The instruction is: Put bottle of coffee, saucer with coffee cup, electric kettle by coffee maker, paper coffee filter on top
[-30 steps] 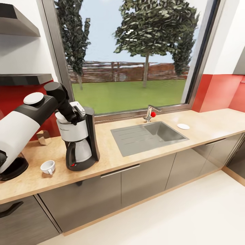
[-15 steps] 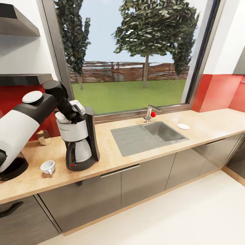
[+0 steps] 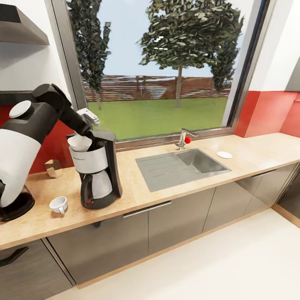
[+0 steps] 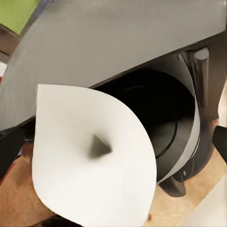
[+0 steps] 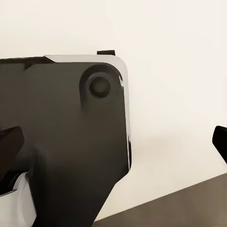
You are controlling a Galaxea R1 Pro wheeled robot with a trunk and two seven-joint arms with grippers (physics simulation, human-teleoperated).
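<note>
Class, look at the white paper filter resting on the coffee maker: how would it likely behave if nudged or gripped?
The paper filter looks thin, so it would probably crumple under a firm grip. It seems very light and sits loosely on the coffee maker, so a slight nudge may slide it off.

Daylight is pouring in through the window (image 3: 162,71), leaving the countertop (image 3: 137,189) evenly bright. The coffee maker (image 3: 98,171) is casting only a faint, soft shadow at its base, and the sink (image 3: 181,166) is showing a dull sheen without glare. The render is looking slightly soft, with verticals leaning near the window's edges. Up close, the filter (image 4: 90,156) is appearing blurred.
</note>
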